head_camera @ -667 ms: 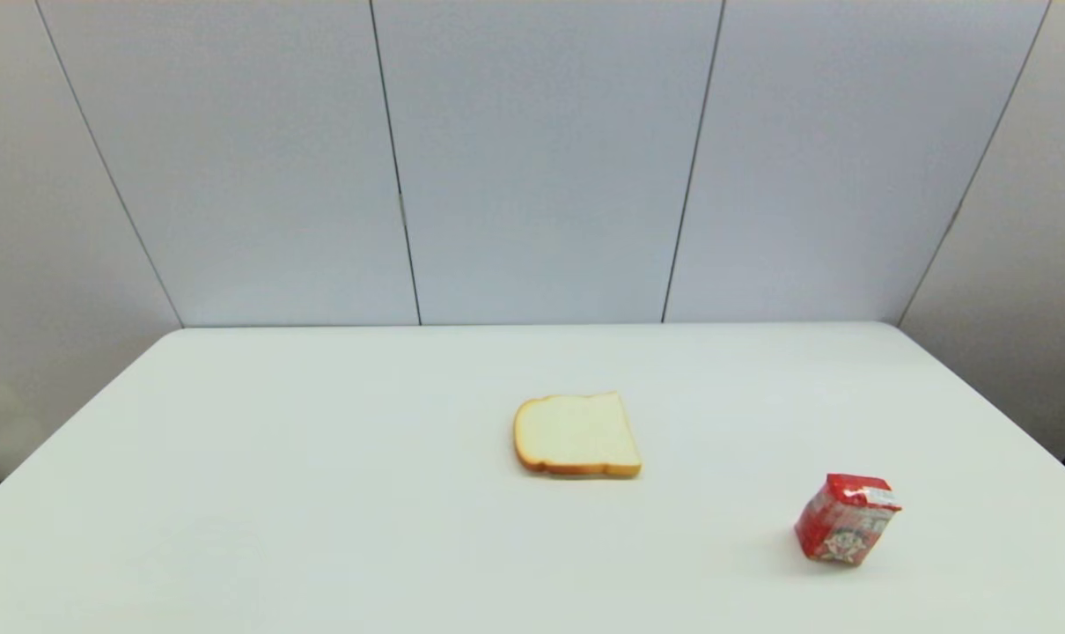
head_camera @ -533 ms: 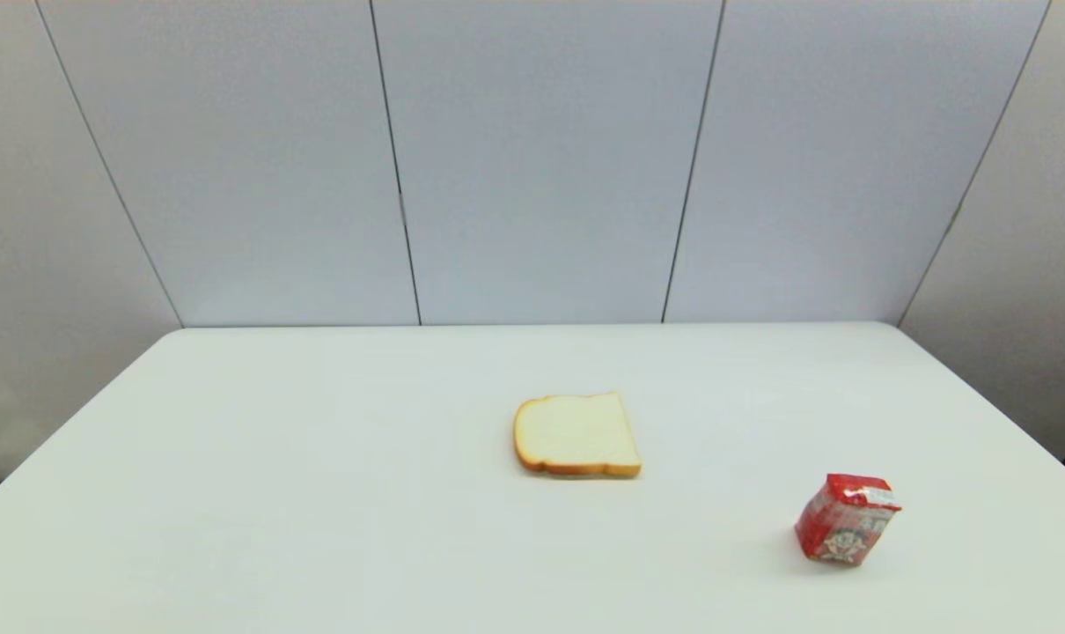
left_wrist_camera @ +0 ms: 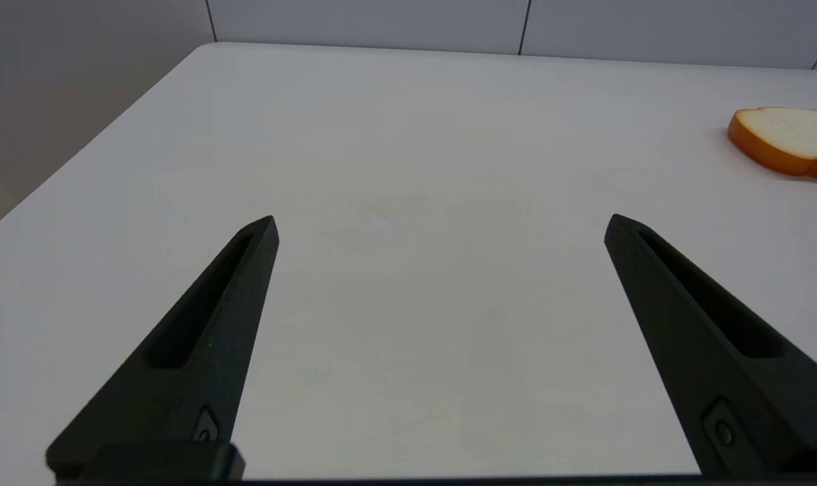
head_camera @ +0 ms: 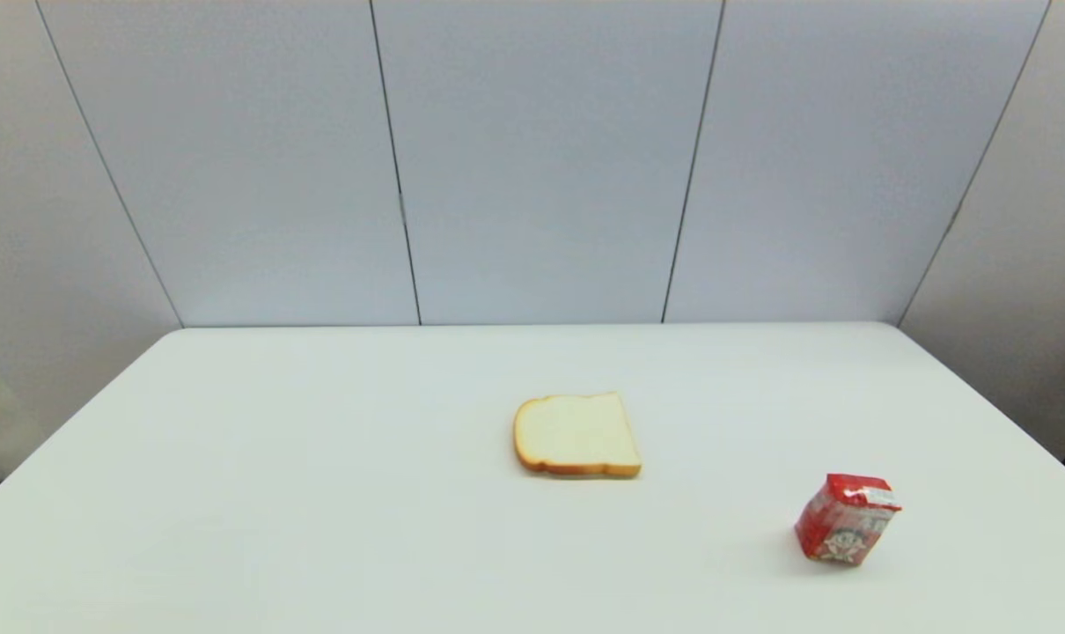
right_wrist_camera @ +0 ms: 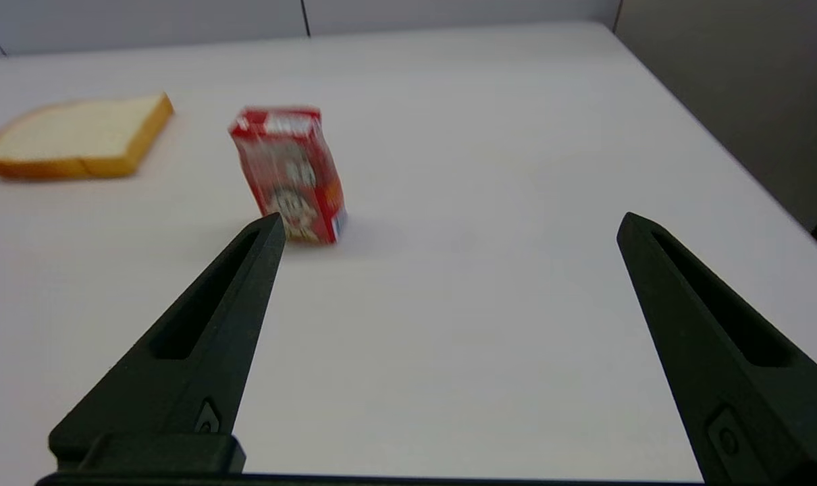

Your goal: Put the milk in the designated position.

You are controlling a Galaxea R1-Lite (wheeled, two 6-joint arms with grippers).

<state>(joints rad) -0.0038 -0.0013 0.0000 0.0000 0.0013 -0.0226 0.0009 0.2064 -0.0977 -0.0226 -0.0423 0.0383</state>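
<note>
Nothing has moved on the table (head_camera: 321, 493) since the earlier frames: the milk (head_camera: 846, 519) stands upright near the right edge toward the near right corner, well apart from the bread slice (head_camera: 576, 435) at the middle. The right gripper (right_wrist_camera: 449, 226) hangs low over the near side with fingers spread wide, holding nothing, the milk ahead beyond one fingertip. The left gripper (left_wrist_camera: 441, 226) is likewise spread and empty over the near left part.

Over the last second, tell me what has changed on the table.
Nothing visibly changed. In the head view the milk stands at the same spot toward the robot's right and the bread slice lies where it was near the middle; neither arm has entered that view.
</note>
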